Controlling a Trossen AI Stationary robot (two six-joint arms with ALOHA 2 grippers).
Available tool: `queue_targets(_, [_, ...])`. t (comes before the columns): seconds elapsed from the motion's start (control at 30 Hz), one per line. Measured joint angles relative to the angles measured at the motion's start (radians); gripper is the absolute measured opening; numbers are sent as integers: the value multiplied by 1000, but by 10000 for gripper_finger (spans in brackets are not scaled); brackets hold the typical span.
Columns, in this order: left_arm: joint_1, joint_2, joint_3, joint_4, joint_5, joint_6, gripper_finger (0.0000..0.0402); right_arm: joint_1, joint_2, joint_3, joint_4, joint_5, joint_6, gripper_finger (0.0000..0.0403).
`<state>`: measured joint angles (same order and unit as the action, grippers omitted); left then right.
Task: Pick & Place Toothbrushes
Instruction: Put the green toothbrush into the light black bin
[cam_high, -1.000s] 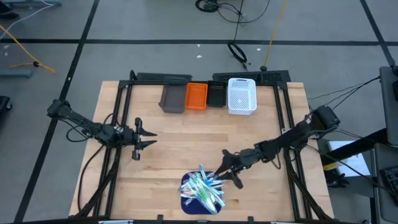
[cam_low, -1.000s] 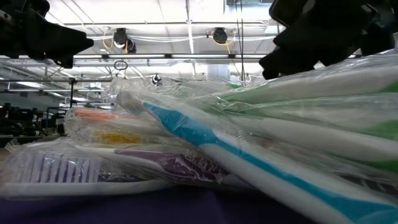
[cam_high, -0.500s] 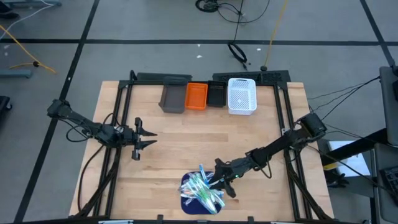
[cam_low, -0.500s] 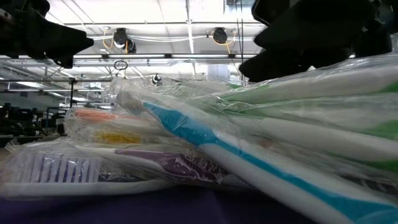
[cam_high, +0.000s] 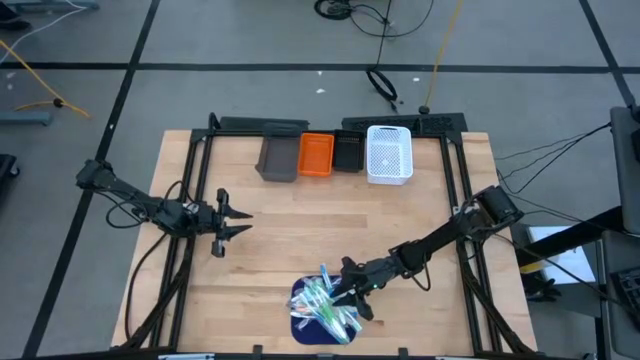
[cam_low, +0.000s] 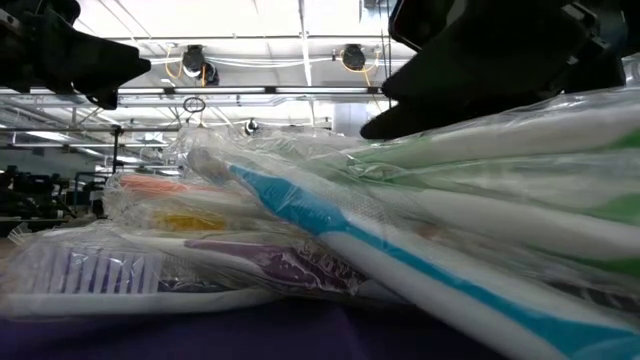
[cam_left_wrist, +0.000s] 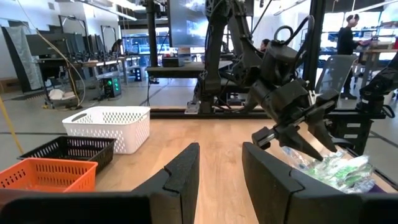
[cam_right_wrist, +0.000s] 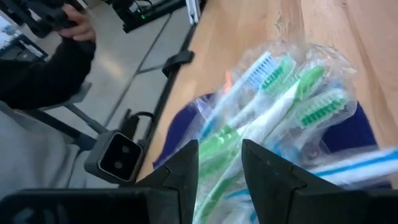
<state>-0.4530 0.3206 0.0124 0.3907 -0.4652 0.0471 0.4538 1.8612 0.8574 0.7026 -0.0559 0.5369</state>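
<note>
The toothbrushes (cam_high: 325, 305) are a heap of clear-wrapped sticks in green, blue, white and pink, lying on the dark blue mat (cam_high: 300, 322) at the table's near edge. They also show in the low view (cam_low: 330, 230) and the right wrist view (cam_right_wrist: 280, 106). My right gripper (cam_high: 350, 290) is open, slanting down at the heap's right side. Its fingers (cam_right_wrist: 180, 171) stand on either side of a green toothbrush (cam_right_wrist: 214, 152) on top of the heap. My left gripper (cam_high: 238, 222) is open and empty over the table's left middle. My right gripper stands open at the top of the heap, coming from the table's right and slanting down. Its dark fingers (cam_low: 470, 70) are right at the wrapped green toothbrush (cam_low: 520, 130). I cannot tell whether they touch it.
Four bins stand in a row at the far edge: grey (cam_high: 278, 158), orange (cam_high: 316, 155), black (cam_high: 347, 152) and white (cam_high: 389, 153). The low camera (cam_right_wrist: 118, 155) sits just off the table's near edge. A person's sleeve (cam_right_wrist: 43, 68) shows beyond that edge. Bare wood lies between the bins and the heap.
My right gripper has gone down and toward the table's near-left, onto the right side of the toothbrush heap. In the low view it has come lower over the green toothbrushes. The heap has not moved.
</note>
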Motion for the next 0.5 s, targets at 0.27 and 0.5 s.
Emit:
queue_targets(0.27, [0,0,0,0,0,0,124,-6,-33,0,-26,11,-37,114])
queue_targets(0.5, [0,0,0,0,0,0,124,-12,-33,0,-113,66,-37,114])
